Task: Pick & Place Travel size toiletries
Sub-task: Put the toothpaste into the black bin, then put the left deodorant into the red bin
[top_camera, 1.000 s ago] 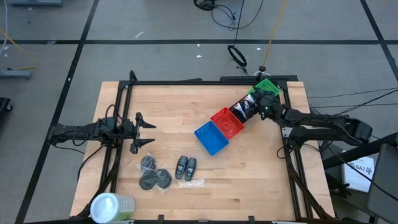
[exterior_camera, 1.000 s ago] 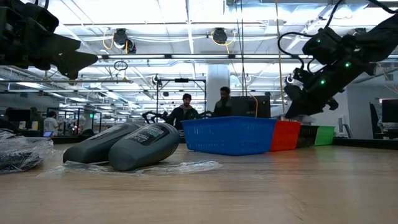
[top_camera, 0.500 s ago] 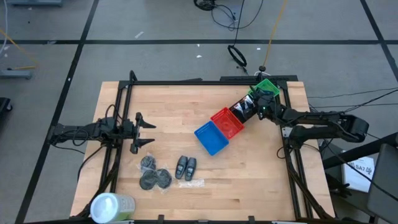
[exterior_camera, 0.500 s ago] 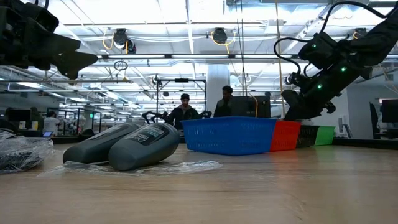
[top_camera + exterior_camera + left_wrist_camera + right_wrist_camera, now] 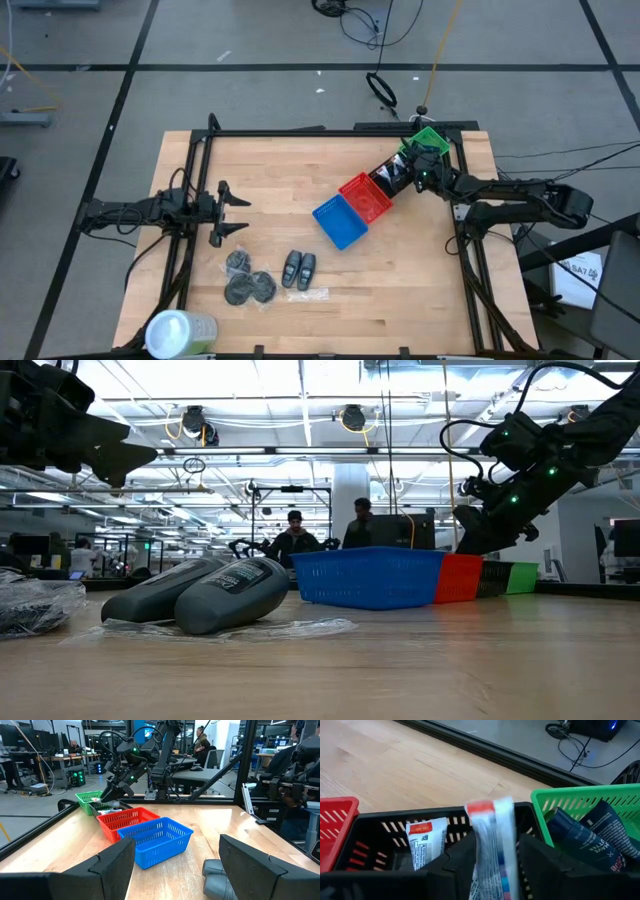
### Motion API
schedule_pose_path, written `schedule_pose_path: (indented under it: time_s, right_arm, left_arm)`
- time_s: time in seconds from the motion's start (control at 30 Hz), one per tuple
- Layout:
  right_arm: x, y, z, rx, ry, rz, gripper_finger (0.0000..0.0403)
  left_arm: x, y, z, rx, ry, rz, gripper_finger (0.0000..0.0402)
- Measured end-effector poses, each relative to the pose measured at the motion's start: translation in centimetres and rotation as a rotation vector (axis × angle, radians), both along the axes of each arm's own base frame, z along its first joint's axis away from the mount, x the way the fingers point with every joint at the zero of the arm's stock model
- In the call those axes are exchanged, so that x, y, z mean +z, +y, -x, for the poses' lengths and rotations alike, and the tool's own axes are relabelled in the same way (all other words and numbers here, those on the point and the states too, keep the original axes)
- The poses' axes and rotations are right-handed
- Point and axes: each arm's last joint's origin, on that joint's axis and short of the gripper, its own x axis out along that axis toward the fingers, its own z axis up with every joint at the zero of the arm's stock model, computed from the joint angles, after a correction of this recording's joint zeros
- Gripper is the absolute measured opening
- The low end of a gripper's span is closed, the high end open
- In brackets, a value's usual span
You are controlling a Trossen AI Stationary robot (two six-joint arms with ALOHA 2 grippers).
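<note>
My right gripper (image 5: 492, 852) (image 5: 413, 172) is letting go of a small white tube (image 5: 490, 827) with a red-banded end, above the black basket (image 5: 380, 827) (image 5: 391, 176). Another white tube (image 5: 422, 845) lies inside that basket. Two dark bottles (image 5: 587, 835) lie in the green basket (image 5: 570, 800). Two dark grey oblong packs (image 5: 298, 268) (image 5: 200, 595) lie flat on the table beside three dark round discs (image 5: 248, 281). My left gripper (image 5: 232, 212) (image 5: 177, 870) is open, hovering left of the blue basket (image 5: 340, 222). My right gripper is releasing the white tube from between its two fingers (image 5: 462, 857), partway along the tube's body (image 5: 492, 845). The red-banded end (image 5: 481, 807) sticks out past the fingertips. The tube is low over the black basket, and the fingers lie along it.
Blue, red (image 5: 365, 197), black and green baskets stand in a slanting row on the table's far right. A clear crumpled wrapper (image 5: 308, 295) lies by the packs. A large white-topped green container (image 5: 180, 332) stands at the near left corner. People sit in the room beyond (image 5: 295, 535).
My right gripper, now releasing the tube, has moved slightly down and toward the black basket, then stayed still. Everything else on the table has kept its place.
</note>
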Motion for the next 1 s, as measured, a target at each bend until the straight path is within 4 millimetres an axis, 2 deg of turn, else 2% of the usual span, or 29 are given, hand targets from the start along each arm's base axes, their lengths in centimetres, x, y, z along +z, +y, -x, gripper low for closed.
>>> schedule_pose_path:
  time_s: [0.27, 0.4, 0.53, 0.67, 1.0]
  right_arm:
    - [0.1, 0.0, 0.0, 0.000, -0.006, 0.004, 0.0180]
    - [0.7, 0.0, -0.6, 0.063, -0.094, 0.022, 0.0184]
    - [2.0, 0.5, -1.8, 0.229, -0.260, 0.047, 0.0182]
    - [3.1, 1.8, -2.9, 0.426, -0.385, 0.054, 0.0178]
    - [4.5, 7.9, -5.1, 0.979, -0.557, -0.019, 0.0176]
  left_arm:
    - [0.0, 0.0, 0.0, 0.000, 0.000, 0.000, 0.0283]
    - [0.0, 0.0, 0.0, 0.000, 0.000, 0.000, 0.0283]
    - [0.0, 0.0, 0.0, 0.000, -0.001, 0.000, 0.0283]
    - [0.0, 0.0, 0.0, 0.000, 0.000, 0.000, 0.0283]
    - [0.0, 0.0, 0.0, 0.000, 0.000, 0.000, 0.0283]
